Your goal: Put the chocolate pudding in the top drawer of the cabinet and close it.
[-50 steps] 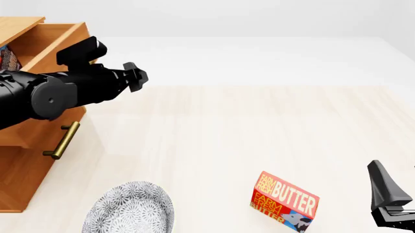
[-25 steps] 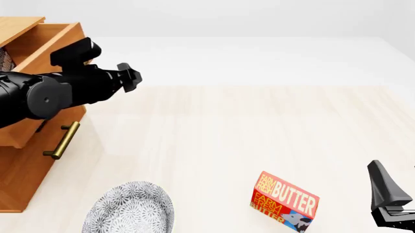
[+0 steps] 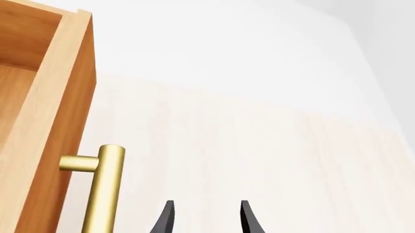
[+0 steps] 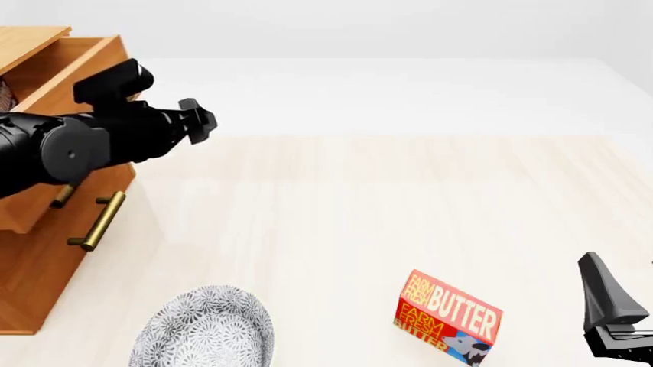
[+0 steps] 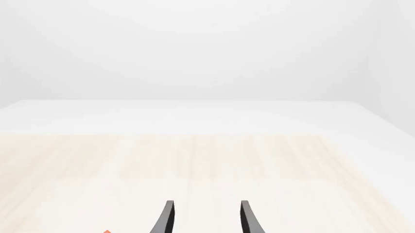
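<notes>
The orange-brown cabinet (image 4: 36, 267) stands at the table's left edge. Its top drawer (image 4: 102, 65) is pulled out. My left arm crosses in front of the drawer and hides most of its inside; the chocolate pudding is hidden. My left gripper (image 4: 196, 121) hovers just right of the drawer front. In the left wrist view this gripper (image 3: 206, 221) is open and empty, and the drawer's brass handle (image 3: 104, 189) sits close beside it. My right gripper (image 4: 612, 313) rests low at the front right, open and empty in its wrist view (image 5: 206, 218).
A red-and-yellow BUTTER box (image 4: 449, 317) stands near the front edge, right of centre. A grey patterned bowl (image 4: 204, 329) sits at the front left by the cabinet. The lower drawer's brass handle (image 4: 97, 222) juts out below my left arm.
My left gripper has drifted a little to the left, and the open drawer has moved further in with it. The right arm, butter box and bowl have not moved.
</notes>
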